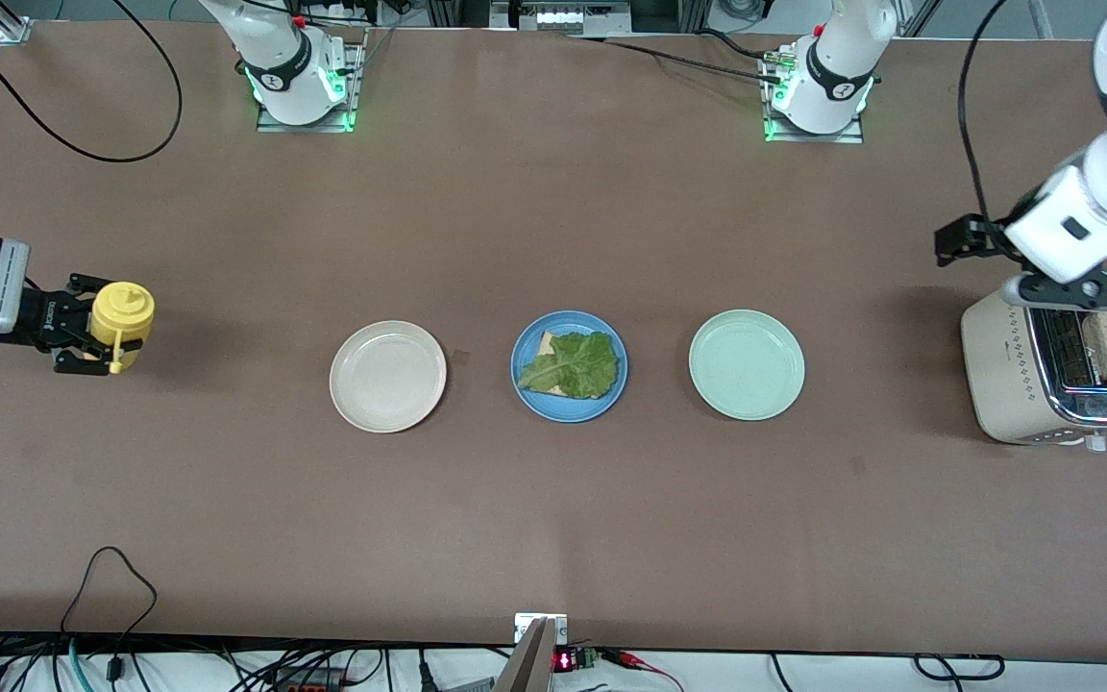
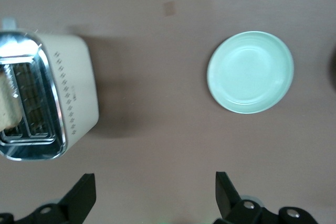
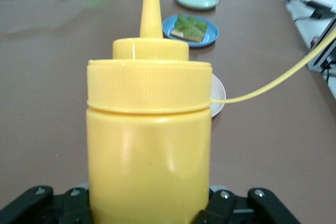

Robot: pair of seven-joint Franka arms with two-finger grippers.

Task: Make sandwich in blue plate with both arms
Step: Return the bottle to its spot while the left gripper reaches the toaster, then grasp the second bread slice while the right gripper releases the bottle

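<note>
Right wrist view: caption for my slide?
Right gripper holds yellow squeeze bottle; lettuce-topped toast on blue plate.

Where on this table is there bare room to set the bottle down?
Bare patches: between the yellow bottle in the right claw and the beige plate, and nearer the camera than all plates. Crowded: toaster under the open left claw.
</note>
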